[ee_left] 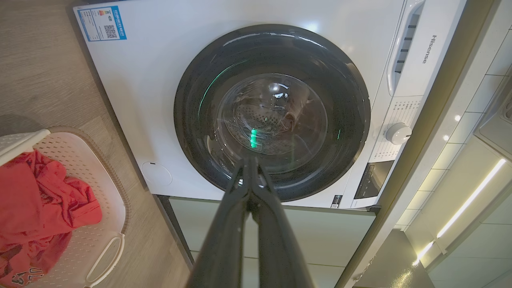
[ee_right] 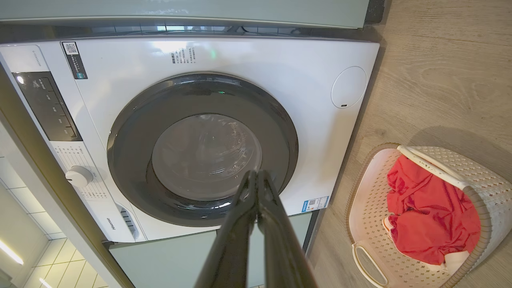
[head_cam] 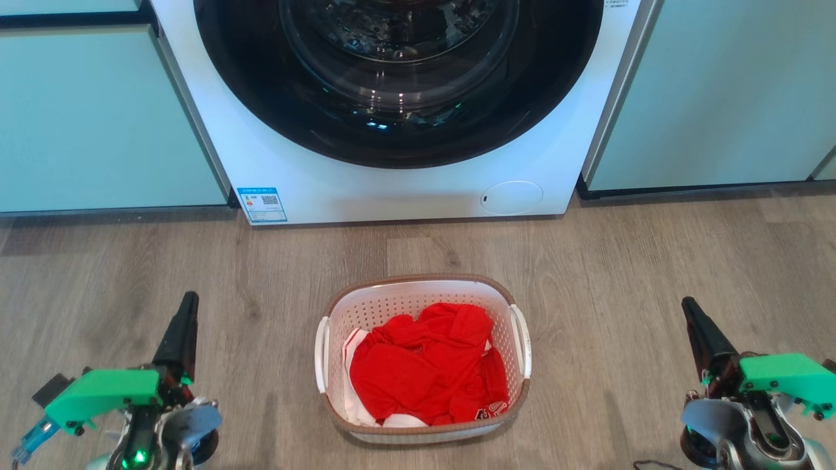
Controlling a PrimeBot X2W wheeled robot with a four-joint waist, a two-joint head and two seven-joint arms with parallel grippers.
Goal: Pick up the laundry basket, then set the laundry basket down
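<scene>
Washer (ee_left: 132, 80) says Hisense on its drawer (ee_left: 404, 52) in the left wrist view, with a blue QR sticker (head_cam: 261, 205). The wrist views catch the dial (ee_left: 398, 133) too. The laundry basket (head_cam: 418, 279), white perforated with a brown rim, sits on the floor (head_cam: 653, 261) at the washer's 6 o'clock, holding red clothes (head_cam: 424, 372). Left gripper (head_cam: 189, 299) and right gripper (head_cam: 687, 304) are at its 9 and 3, both pinched closed and empty.

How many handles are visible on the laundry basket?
2. The left handle sits on the left side of the laundry basket; the right handle on its right side. None looks hidden.
</scene>
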